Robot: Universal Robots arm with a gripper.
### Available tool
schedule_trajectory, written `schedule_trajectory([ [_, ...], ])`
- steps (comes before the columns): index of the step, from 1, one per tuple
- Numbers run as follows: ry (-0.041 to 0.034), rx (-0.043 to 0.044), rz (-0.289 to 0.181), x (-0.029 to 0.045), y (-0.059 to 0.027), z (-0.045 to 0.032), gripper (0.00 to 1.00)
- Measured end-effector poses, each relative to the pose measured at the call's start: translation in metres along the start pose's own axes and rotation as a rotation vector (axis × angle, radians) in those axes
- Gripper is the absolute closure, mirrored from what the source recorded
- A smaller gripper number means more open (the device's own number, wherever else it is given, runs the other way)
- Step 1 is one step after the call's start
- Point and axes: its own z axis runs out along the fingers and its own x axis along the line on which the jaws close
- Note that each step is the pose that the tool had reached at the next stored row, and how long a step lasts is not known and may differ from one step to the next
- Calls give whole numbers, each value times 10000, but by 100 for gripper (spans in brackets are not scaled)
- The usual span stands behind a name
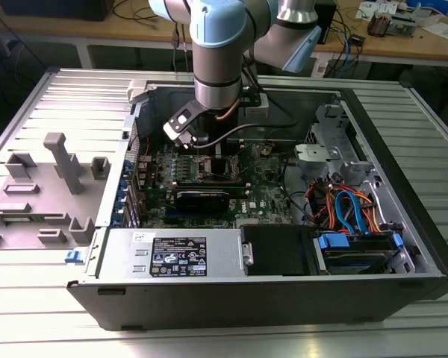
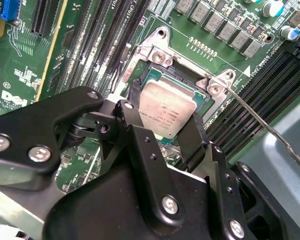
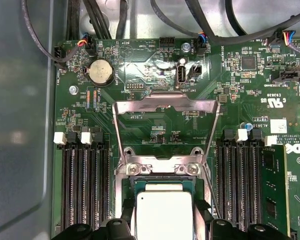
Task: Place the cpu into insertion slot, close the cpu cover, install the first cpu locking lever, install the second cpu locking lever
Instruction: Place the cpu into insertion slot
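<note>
As you look on from the exterior view: arm (image 1: 218,67) reaches down into the open computer case (image 1: 269,302); gripper (image 1: 211,153) hangs low over the green motherboard (image 1: 272,195), at the insertion slot (image 1: 225,170).
Second wrist view, your tool: black fingers (image 2: 134,100) clenched on opposite edges of the cpu (image 2: 164,107).
Second wrist view, cpu: within the slot's metal rim; seated or just above, you cannot tell.
Second wrist view, locking lever (image 2: 255,112): unlatched, angled away from the slot.
First wrist view, cpu cover (image 3: 165,102): stands raised and open beyond the slot.
First wrist view, cpu: over the slot, between the fingertips.
</note>
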Motion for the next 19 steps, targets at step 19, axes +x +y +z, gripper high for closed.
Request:
schedule_trajectory([
  [19,28,2,-85,0,-2,44,46],
])
